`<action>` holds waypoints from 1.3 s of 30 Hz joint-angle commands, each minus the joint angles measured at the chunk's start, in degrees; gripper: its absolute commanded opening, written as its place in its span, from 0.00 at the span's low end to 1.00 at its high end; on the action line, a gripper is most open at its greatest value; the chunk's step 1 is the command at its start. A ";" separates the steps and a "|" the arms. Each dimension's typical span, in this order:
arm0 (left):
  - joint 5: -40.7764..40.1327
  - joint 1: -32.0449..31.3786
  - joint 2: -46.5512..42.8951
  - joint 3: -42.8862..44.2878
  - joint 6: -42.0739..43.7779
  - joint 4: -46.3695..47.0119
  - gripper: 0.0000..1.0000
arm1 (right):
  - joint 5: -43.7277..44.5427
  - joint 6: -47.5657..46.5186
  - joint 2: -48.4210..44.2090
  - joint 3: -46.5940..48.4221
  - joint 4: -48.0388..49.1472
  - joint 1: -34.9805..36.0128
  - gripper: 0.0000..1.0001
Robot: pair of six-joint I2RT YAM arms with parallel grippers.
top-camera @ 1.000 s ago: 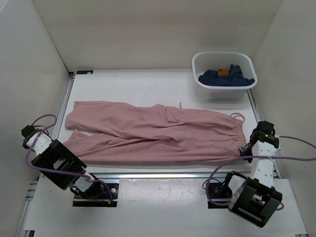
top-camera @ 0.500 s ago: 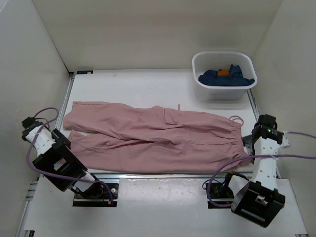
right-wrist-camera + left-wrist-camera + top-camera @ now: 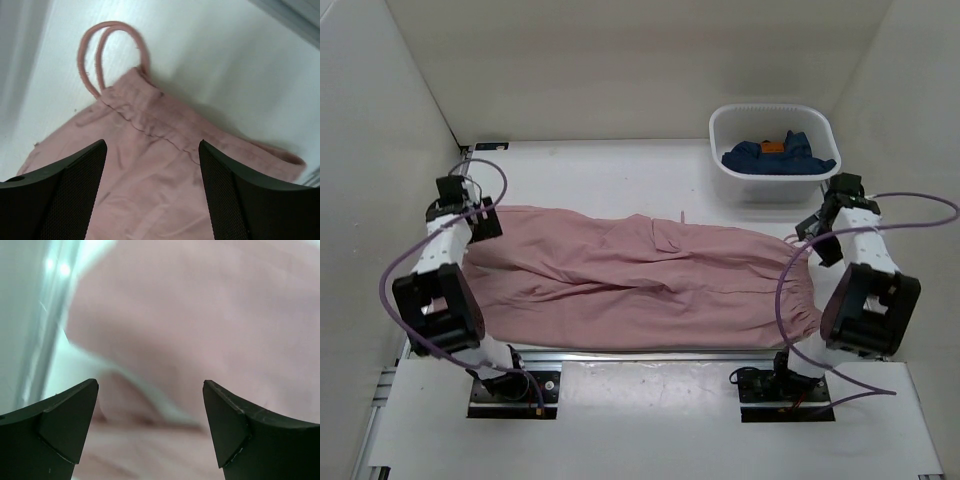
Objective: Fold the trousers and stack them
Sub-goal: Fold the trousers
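I am looking at the pink trousers [image 3: 640,285] lying flat across the table [image 3: 590,175], legs pointing left and waist to the right. My left gripper [image 3: 150,385] is hovering over the far leg end, fingers spread apart and gripping nothing. My right gripper [image 3: 152,144] is hanging over the waistband corner beside the drawstring loop [image 3: 95,55], fingers likewise spread and empty.

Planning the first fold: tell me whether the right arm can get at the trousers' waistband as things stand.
Probably yes. The right pincer hangs open directly over the trousers' waistband, beside the drawstring loop, with nothing between them. The white bin stands farther back, out of the way.
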 commanded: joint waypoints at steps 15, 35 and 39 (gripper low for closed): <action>-6.05 -1.02 36.52 36.92 -0.03 5.36 1.00 | -0.92 1.23 27.21 16.40 0.20 3.27 0.73; -2.88 -1.02 48.78 44.94 -0.03 -8.09 0.14 | 1.37 -1.06 27.76 12.97 -0.59 3.27 0.02; -3.41 -1.02 40.26 44.41 -0.03 -8.09 0.14 | 0.15 -4.57 22.67 13.58 -1.12 3.27 0.00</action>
